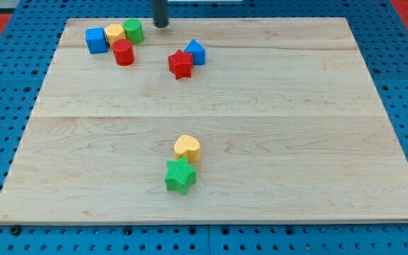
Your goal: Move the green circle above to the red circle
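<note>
your tip sits at the board's top edge, just right of the green circle, not touching it. no gripper on this rig, just the bare rod, holding nothing. green circle is in the top-left cluster, touching the yellow block, with the blue cube left of that. red circle lies just below them. red star and blue block touch, further right. yellow heart and green star sit low centre.
</note>
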`<state>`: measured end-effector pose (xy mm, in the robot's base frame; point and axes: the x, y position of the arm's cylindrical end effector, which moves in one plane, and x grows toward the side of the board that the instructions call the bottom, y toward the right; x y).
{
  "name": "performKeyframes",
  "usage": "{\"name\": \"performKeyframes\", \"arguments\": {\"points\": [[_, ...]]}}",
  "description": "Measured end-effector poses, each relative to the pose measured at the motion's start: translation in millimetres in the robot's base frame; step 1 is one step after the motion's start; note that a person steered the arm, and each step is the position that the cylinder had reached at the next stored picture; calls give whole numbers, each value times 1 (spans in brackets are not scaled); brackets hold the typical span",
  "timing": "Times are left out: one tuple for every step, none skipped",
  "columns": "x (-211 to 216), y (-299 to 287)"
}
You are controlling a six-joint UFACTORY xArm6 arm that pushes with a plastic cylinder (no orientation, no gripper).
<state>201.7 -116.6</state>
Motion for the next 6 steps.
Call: {"name": "performKeyframes", "arguments": {"points": [[21,-25],[15,46],[24,165],[86,205],[142,176],[138,107]]}}
